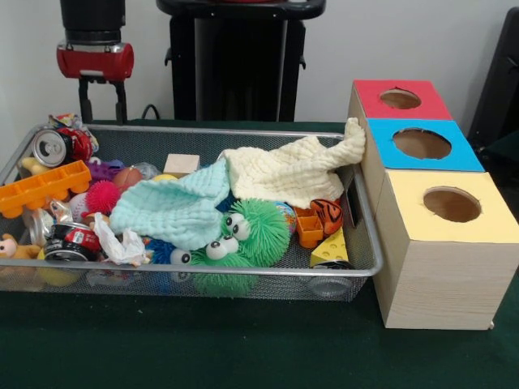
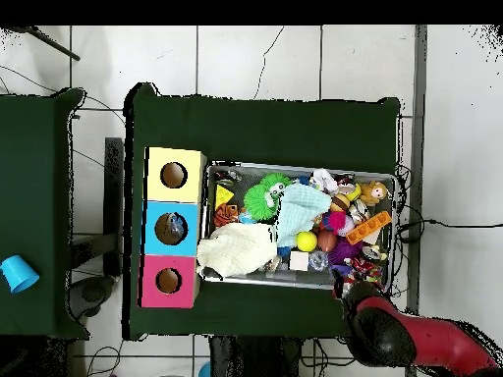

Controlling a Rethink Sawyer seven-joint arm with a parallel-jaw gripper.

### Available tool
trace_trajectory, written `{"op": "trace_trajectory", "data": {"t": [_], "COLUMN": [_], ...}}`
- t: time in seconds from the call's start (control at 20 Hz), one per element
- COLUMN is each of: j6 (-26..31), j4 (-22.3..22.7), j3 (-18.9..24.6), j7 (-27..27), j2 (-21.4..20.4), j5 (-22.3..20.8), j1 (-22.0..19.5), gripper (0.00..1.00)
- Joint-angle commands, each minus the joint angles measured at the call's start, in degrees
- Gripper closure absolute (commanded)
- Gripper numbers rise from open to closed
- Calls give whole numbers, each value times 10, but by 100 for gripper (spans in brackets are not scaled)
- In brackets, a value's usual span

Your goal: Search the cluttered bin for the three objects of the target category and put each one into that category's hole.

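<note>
The green-covered table carries a wire mesh bin and, touching its end, a row of three wooden boxes, each with a round hole in its top: the yellow-topped box nearest the camera in the front view, the blue-topped box in the middle and the red-topped box farthest. Which category is wanted cannot be told, so the three target objects cannot be singled out in the clutter. Inside the bin, a cream cloth drapes over the end by the boxes, one corner reaching up against the red-topped box, and a mint cloth lies beside it over the middle. A green fuzzy toy with googly eyes sits against the near wall, an orange toy block tray lies at the opposite end, and a crushed drink can rests in the far corner there. The gripper hangs above that far corner, outside the rim, its two fingers parted and holding nothing.
</note>
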Motion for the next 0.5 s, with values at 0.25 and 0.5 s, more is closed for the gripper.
{"op": "trace_trajectory", "data": {"t": [0.25,0.5], "j6": [16,10], "j4": [-31,-40], "j3": [17,12], "j7": [16,20], "j2": [4,15], "j5": [1,0], "j1": [41,51], "gripper": [0,0]}}
